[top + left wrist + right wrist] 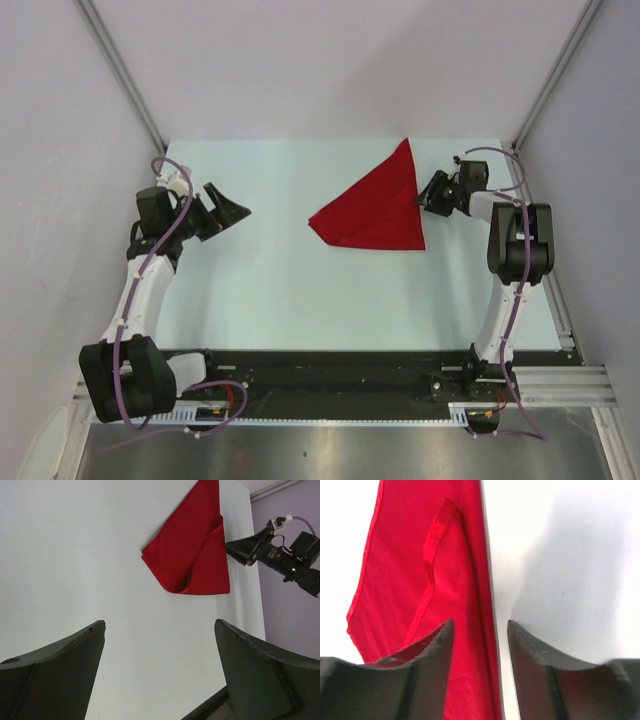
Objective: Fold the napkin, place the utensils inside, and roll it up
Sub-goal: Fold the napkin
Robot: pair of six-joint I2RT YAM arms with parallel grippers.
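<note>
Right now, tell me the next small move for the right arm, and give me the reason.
Probably close the right gripper on the napkin's right edge. Its jaws stand apart, low at the table, with that edge of the cloth running up between them, so a pinch looks ready. The cloth lies folded into a triangle, and a grip there would likely allow another fold.

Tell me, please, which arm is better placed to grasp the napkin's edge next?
The right, I'd judge: the right gripper stands with jaws apart, straddling the edge of the napkin. The left gripper, wide open, sits well away across the table.
</note>
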